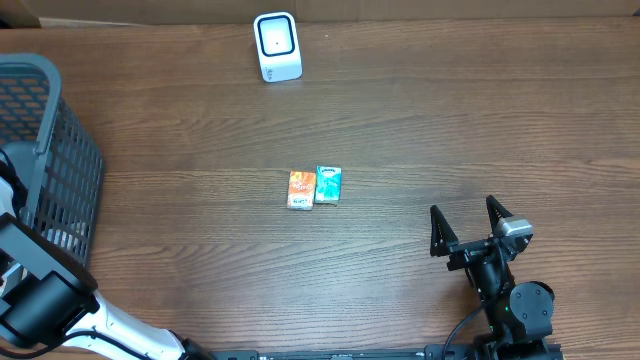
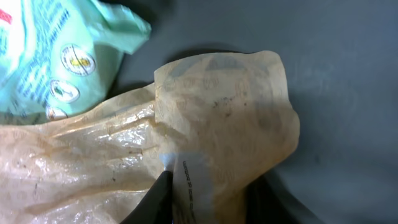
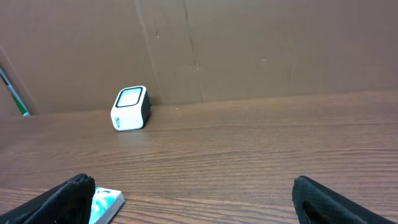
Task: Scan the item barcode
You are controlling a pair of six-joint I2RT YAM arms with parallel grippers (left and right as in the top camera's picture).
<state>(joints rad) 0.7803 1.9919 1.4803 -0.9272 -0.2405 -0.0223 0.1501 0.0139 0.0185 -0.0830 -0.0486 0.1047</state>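
In the left wrist view a crinkled tan plastic bag (image 2: 224, 112) with a printed code line fills the frame, lying on the dark floor of the basket. My left gripper (image 2: 208, 193) is shut on a fold of this bag, one dark finger on each side. From overhead that gripper is hidden at the grey basket (image 1: 40, 150). The white scanner (image 1: 277, 46) stands at the back of the table, also visible as the scanner (image 3: 130, 107). My right gripper (image 1: 470, 225) rests near the front right, open and holding nothing.
A pale green packet (image 2: 50, 56) lies beside the tan bag in the basket. An orange pack (image 1: 301, 189) and a teal pack (image 1: 328, 185) lie side by side mid-table. The teal pack (image 3: 106, 202) sits well to the left of the right gripper.
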